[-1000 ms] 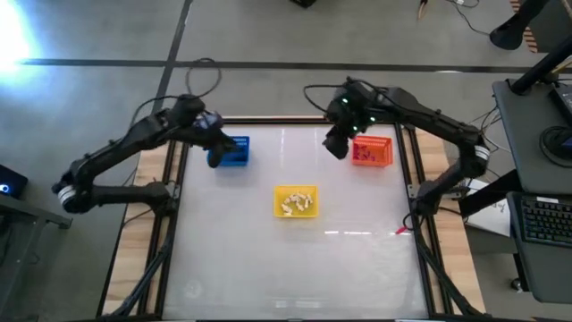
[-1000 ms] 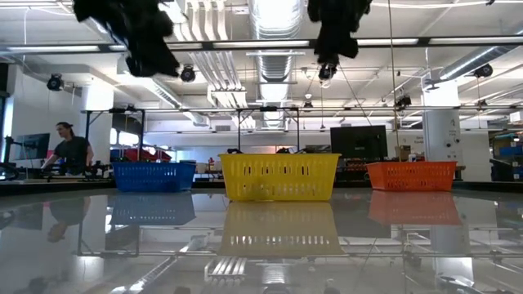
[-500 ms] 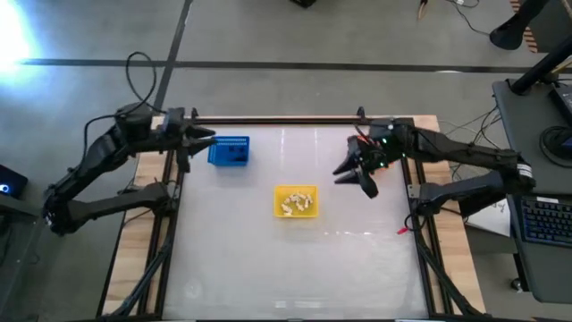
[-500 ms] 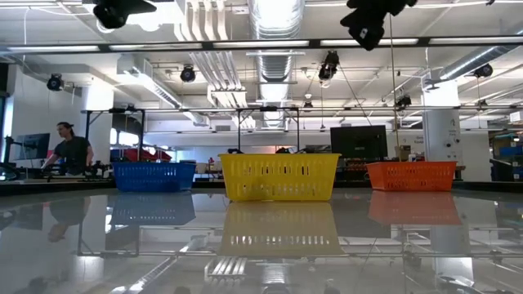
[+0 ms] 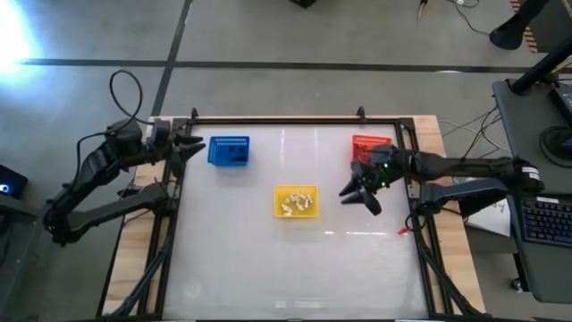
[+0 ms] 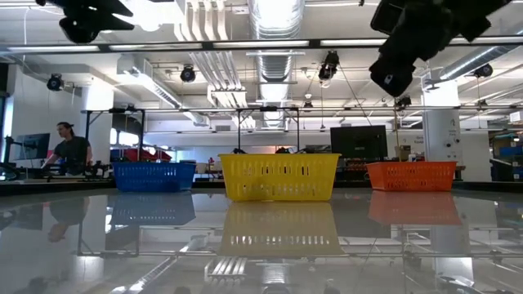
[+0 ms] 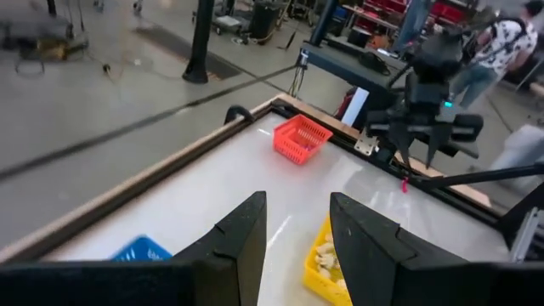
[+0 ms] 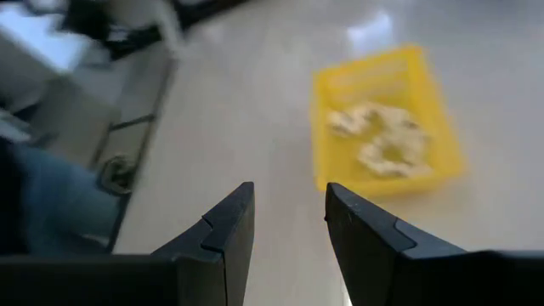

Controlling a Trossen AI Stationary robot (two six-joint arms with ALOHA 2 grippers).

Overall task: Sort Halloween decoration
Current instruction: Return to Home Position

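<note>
nearest, r. gripper is held over the table beside the yellow basket, fingers partly open, nothing gripped. cream trinkets are piled in that basket. farther back, dark bits are seen in the blue basket; l. gripper is held just beside it, fingers parted, empty.

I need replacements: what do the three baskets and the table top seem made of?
The blue basket, yellow basket and orange basket look like moulded plastic: slotted mesh walls. The table top looks glossy white, perhaps laminate or glass: it mirrors the baskets.
</note>
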